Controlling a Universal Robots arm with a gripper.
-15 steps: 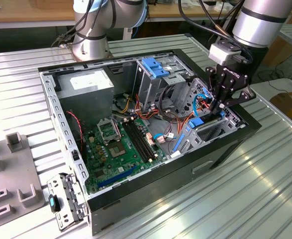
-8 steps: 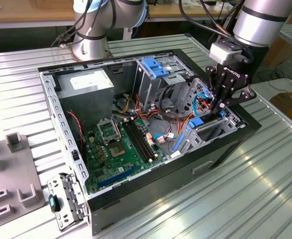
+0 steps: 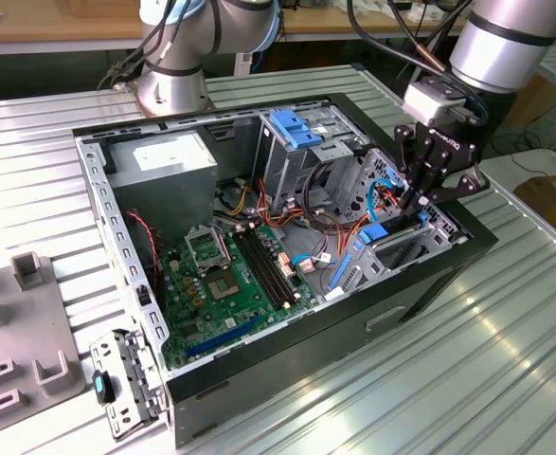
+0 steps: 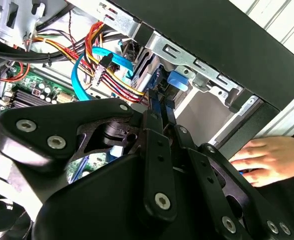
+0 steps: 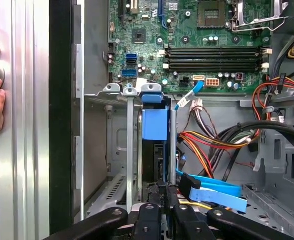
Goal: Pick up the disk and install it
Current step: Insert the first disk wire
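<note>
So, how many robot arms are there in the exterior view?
2. One arm stands beyond the case, toward the exterior view's left; the other is at its right, pincer shut on the disk inside the case.

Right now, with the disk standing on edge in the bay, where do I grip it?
The disk's free top edge, pinched across its thickness, from straight above: the drive cage walls cover both broad sides. The gripper is shut on that edge.
</note>
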